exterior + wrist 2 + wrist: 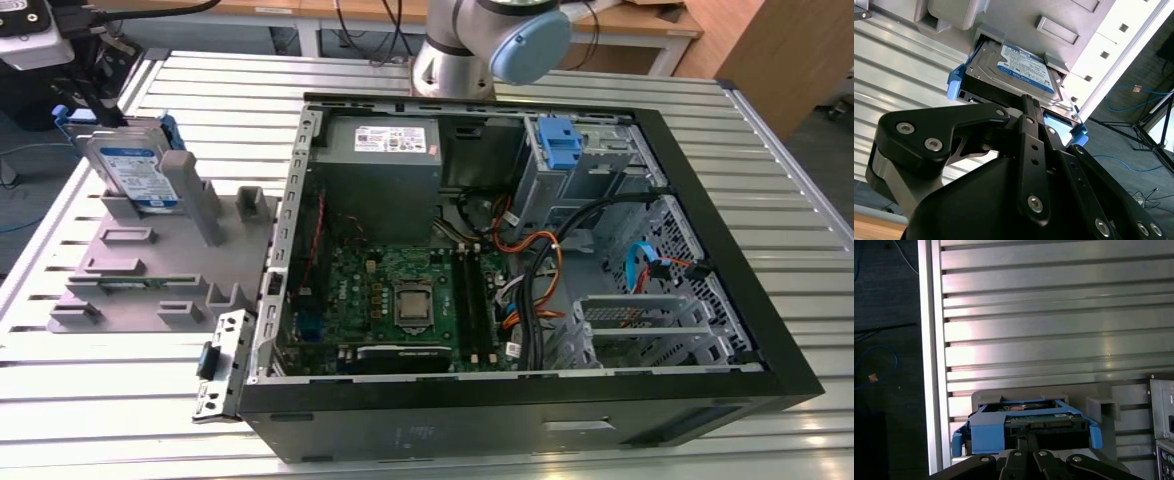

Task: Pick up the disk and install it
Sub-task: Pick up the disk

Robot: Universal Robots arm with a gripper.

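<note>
- The hand [1029, 102] is showing its fingers together, tips at the disk [1024, 67] upper edge; clamping cannot be confirmed.
- The disk is standing upright in the grey holder [134, 265], at ten o'clock from the open computer case [441, 430].
- Judgement: the pickup is needing a centred, square hold, with no tilting in the slot.

**Inventory by count.** One gripper [1028, 102]. One disk [1024, 65], directly at the gripper's tip (blue frame counted with it). One grey holder block [160, 265], just below the gripper and carrying the disk. Well apart from the gripper stands one open computer case [534, 410]. It contains one grey power-supply box [380, 165], one green mainboard [400, 290] and one upright blue latch piece [561, 145]. One loose metal bracket [220, 365] lies beside the case. One slatted metal table [107, 420] lies beneath everything. One robot arm [487, 45].
</note>
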